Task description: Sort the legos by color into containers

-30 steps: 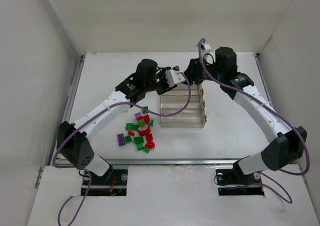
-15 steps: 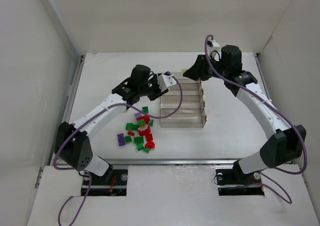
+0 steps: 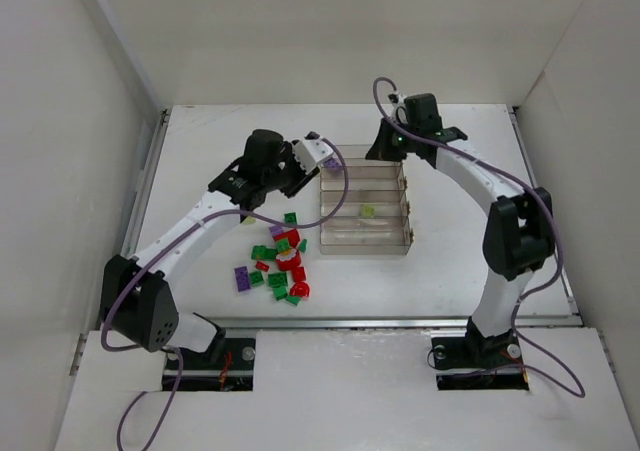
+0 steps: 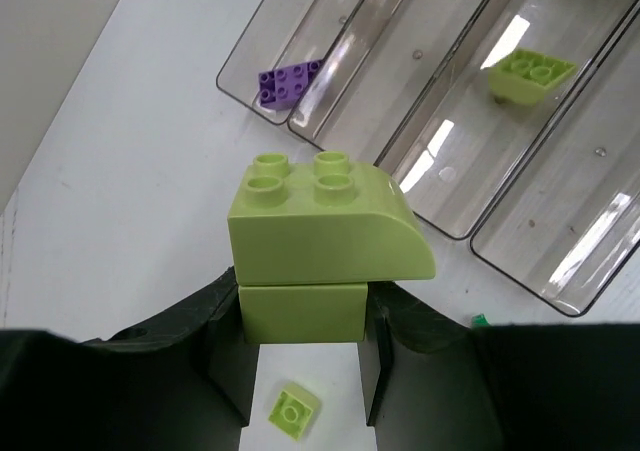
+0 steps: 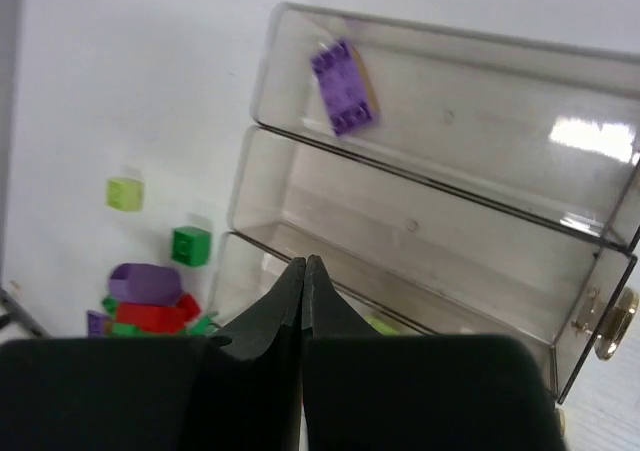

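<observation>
My left gripper point(image 4: 305, 316) is shut on a lime-green curved brick point(image 4: 320, 231) and holds it above the table, left of the clear four-compartment tray point(image 3: 365, 243). In the top view the left gripper point(image 3: 290, 176) hovers by the tray's far left corner. My right gripper point(image 5: 304, 263) is shut and empty over the tray's far end, and it also shows in the top view point(image 3: 384, 149). A purple brick point(image 5: 343, 86) lies in the farthest compartment. A lime brick point(image 3: 368, 211) lies in the third one. The remaining loose bricks point(image 3: 280, 266) are piled left of the tray.
A small lime brick point(image 4: 293, 411) lies on the table under my left gripper. A green brick point(image 5: 190, 245) sits beside the tray's left end. White walls enclose the table on three sides.
My left gripper has drawn back to the left from over the tray, still holding the lime brick. My right gripper has swung around, and a lime brick now lies in the third compartment.
</observation>
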`<state>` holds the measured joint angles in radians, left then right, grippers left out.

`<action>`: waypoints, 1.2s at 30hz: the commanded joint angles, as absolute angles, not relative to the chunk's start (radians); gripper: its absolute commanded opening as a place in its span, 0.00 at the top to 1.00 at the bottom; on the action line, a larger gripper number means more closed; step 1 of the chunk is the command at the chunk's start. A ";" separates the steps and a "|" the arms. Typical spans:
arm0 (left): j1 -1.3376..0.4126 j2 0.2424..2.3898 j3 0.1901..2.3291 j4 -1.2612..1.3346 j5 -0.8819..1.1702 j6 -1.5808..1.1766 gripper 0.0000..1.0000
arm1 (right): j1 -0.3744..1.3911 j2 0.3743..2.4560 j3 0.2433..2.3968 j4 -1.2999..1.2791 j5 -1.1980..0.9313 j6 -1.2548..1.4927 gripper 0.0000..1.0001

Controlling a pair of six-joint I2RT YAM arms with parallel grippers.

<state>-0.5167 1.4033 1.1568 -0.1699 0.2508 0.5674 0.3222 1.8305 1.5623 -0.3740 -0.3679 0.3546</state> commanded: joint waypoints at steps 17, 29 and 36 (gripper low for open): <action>-0.505 1.348 1.149 -0.142 0.333 0.541 1.00 | 0.353 1.566 1.379 -0.353 -0.491 0.259 0.31; -0.552 1.301 1.181 -0.161 0.595 0.679 1.00 | 0.436 1.531 1.417 -0.241 -0.911 0.264 0.03; -0.561 1.301 1.181 -0.161 0.595 0.669 1.00 | 0.480 1.560 1.450 -0.196 -0.896 0.305 0.06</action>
